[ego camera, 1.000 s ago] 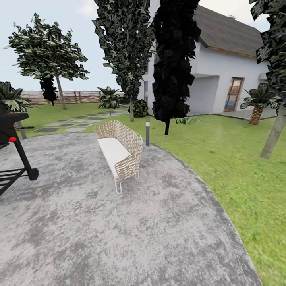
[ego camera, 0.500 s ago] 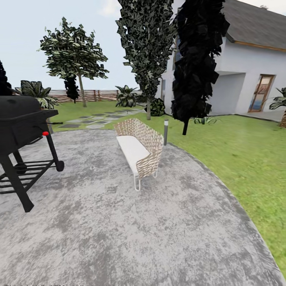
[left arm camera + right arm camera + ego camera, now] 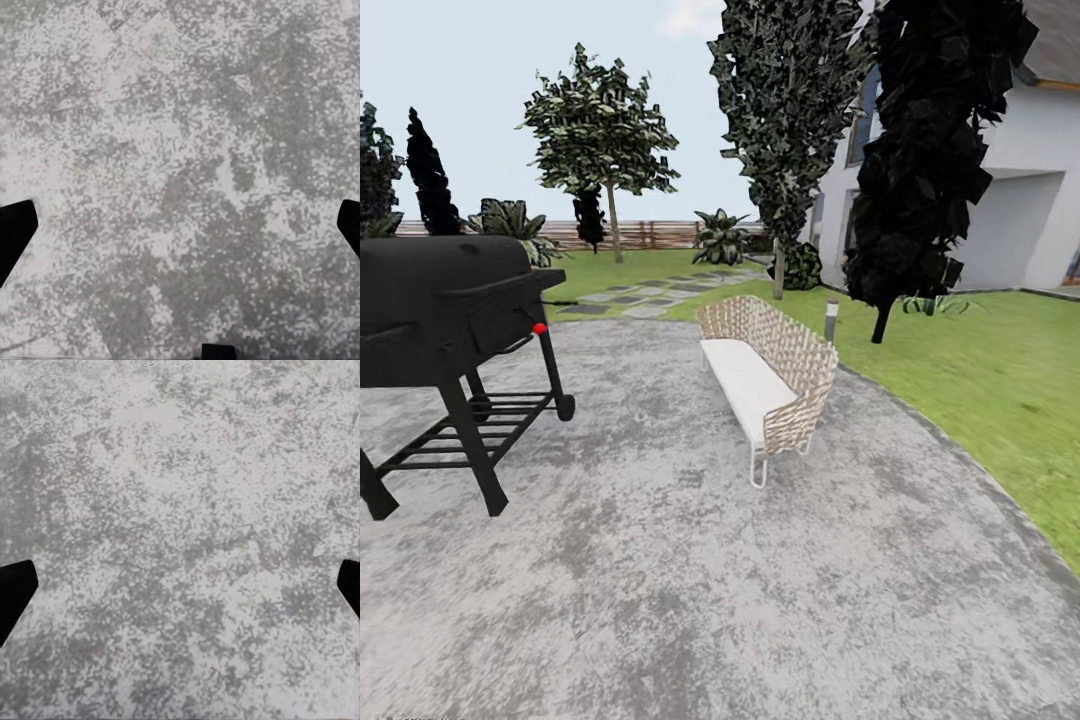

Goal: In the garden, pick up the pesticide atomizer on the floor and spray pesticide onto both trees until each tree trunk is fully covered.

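My head view has swung left over the last second: the black barbecue grill (image 3: 445, 300) was only a sliver at the edge and is now mostly in frame, and the wicker sofa (image 3: 768, 375) and the white house (image 3: 1020, 215) have slid to the right. That is camera turn, not the things moving. I read it as me still scanning or turning on the spot, no grasp step begun.

My left pincer (image 3: 180, 229) and right pincer (image 3: 180, 589) both hang over the mottled grey patio paving (image 3: 660, 580), fingertips far apart at the frame edges, so both wide and empty.

I cannot spot the pesticide atomizer anywhere on the paving below my pincers or on the lawn (image 3: 980, 370) ahead; too small or out of frame.

A pale-trunked tree (image 3: 600, 140) stands far ahead of the pincers, near the wooden fence (image 3: 650, 233), past the stepping stones (image 3: 630, 298). A second pale trunk (image 3: 779, 268) sits beyond the sofa, beside the all-black tree (image 3: 930, 150). Judgement: task is at the search stage, trunks unsprayed.
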{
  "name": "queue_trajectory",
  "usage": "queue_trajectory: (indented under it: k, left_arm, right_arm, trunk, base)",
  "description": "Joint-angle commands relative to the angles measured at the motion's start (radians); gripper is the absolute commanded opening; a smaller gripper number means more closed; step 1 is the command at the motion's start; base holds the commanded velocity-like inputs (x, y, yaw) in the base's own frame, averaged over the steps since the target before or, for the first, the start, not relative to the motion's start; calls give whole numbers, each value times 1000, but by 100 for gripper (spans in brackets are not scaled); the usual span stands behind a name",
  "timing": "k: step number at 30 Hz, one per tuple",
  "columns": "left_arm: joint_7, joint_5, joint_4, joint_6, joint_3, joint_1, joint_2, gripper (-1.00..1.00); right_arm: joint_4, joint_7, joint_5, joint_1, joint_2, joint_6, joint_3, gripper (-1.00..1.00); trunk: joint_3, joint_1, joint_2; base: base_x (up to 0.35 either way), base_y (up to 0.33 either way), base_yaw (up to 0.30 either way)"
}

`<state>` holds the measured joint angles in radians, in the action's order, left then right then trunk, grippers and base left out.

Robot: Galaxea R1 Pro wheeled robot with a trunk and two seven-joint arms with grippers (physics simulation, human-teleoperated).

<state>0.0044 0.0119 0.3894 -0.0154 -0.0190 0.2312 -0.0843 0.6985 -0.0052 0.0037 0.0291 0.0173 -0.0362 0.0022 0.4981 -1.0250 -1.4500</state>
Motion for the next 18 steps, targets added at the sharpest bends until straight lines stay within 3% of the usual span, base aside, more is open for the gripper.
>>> queue_trajectory:
  k: [1, 8, 18]
  left_arm:
    - [-1, 0, -3, 3, 1, -1, -1, 100]
    - [1, 0, -23, 120, -13, -11, -11, 100]
    - [-12, -1, -36, 154, -33, -12, -5, 100]
  right_arm:
    - [-14, 0, 0, 0, -3, -15, 0, 100]
    - [-67, 0, -2, 0, -16, -88, -1, 100]
    - [-71, 0, -4, 0, -19, -109, -2, 100]
  trunk:
    - [1, 0, 0]
    - [8, 0, 0]
    - [20, 0, 0]
  base:
    - [235, 276, 235]
    - [208, 230, 233]
    - [27, 29, 197]
